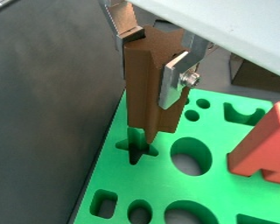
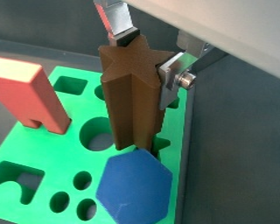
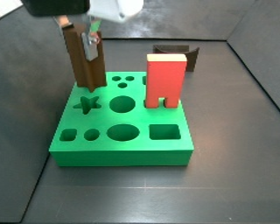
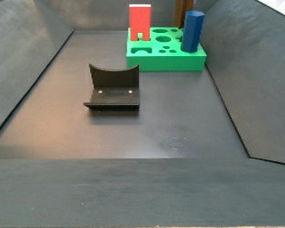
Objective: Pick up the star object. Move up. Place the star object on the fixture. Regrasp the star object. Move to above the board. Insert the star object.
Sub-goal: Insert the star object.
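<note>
Overhead, pincer (image 1: 150, 54) pinching star object (image 1: 149, 87) above board (image 3: 119, 144) — fixture (image 4: 111, 87) well apart.

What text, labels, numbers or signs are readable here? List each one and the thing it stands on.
None: no readable text, label, number or sign in any view.
The board, the star object held in the gripper above the board, the red arch block, the blue peg and the fixture show plain, unmarked surfaces.
</note>
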Robot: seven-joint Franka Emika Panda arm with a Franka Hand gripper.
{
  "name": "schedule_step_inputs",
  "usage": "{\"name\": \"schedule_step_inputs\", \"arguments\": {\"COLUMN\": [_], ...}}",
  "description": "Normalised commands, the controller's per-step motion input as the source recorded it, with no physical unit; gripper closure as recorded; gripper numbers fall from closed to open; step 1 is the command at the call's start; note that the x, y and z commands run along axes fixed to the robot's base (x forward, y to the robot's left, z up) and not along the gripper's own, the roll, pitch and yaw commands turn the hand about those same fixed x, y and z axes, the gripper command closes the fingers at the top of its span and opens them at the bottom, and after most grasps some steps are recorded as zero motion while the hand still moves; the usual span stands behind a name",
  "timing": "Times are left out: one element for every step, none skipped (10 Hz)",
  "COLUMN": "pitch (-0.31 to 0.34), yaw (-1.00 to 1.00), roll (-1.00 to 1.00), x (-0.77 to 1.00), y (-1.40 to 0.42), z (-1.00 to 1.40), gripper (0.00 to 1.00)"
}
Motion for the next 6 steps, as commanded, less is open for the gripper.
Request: {"name": "schedule_step_inputs", "arguments": {"pitch": [0.000, 0.000, 0.000, -0.009, -0.019, -0.027], "yaw": [-0.06, -0.04, -0.05, -0.07, -0.07, -0.06], "roll": [0.00, 0.00, 0.00, 0.00, 0.00, 0.00], "x": [-0.12, -0.08, -0.09, -0.09, -0.11, 0.00], "y": [0.00, 0.00, 0.00, -0.02, -0.10, -0.22], "z": [-0.26, -0.19, -0.21, -0.21, -0.20, -0.17], "gripper": [1.00, 1.00, 1.00, 1.00, 1.00, 1.00]}}
